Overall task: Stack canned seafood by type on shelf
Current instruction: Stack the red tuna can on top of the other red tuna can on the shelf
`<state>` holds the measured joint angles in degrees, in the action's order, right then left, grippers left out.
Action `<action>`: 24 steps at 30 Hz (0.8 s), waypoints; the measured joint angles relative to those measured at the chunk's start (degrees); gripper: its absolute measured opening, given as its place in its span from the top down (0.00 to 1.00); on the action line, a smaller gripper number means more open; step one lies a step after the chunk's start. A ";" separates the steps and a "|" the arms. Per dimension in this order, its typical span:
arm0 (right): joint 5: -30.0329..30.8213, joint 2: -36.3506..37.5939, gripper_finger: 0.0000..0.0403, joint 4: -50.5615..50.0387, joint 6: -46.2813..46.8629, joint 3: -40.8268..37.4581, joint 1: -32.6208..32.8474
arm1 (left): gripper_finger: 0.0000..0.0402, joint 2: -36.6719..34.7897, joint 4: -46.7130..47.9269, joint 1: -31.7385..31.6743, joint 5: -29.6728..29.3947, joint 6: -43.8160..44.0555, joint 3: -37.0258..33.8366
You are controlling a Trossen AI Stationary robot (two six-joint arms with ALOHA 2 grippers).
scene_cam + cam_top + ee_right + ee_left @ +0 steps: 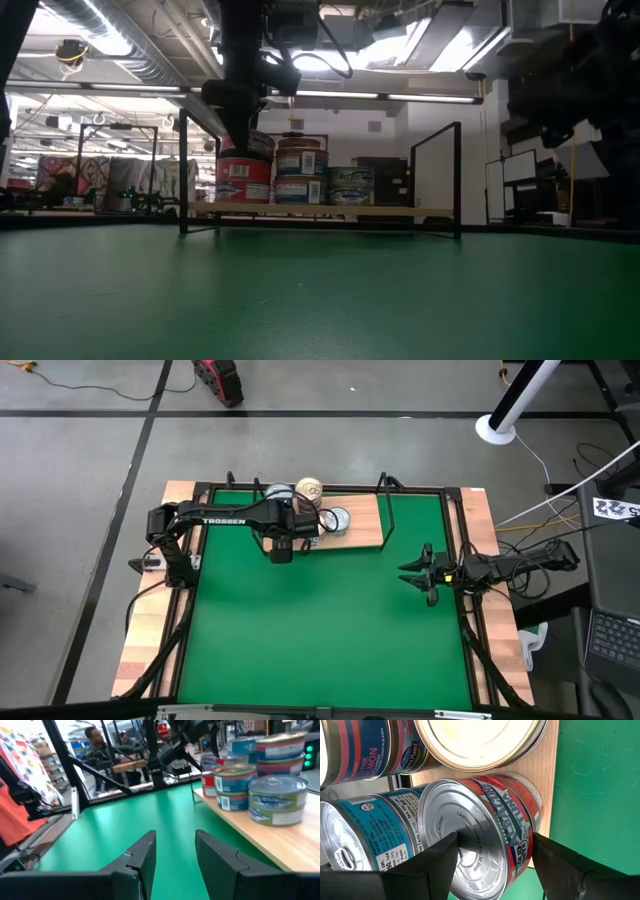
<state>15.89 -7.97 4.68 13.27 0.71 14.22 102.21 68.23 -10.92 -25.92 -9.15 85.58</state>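
Counter [320,630]: green mat, wooden shelf [365,520] at far edge.
Left claw [281,550] spread around red tin [485,830]; right claw [425,573] half-spread, empty; workshop behind.

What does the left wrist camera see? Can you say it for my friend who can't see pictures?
The left claw has its two dark fingers either side of a red-labelled tin with a silver lid, on the wooden shelf. A blue-labelled tin sits beside it, more tins are behind, and green table lies past the shelf edge.
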 joint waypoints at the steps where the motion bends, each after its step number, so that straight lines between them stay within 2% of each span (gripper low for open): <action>1: 0.32 0.00 0.66 -0.33 -0.19 0.00 -0.02 | 0.41 0.00 -0.02 0.01 -0.01 0.01 0.00; 24: -1.45 -0.15 0.66 -1.23 -0.24 -0.17 0.00 | 0.41 0.00 -0.28 0.15 -0.04 0.38 0.00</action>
<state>14.44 -8.12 3.44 13.03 0.54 14.22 102.22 67.94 -10.76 -25.96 -8.78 85.58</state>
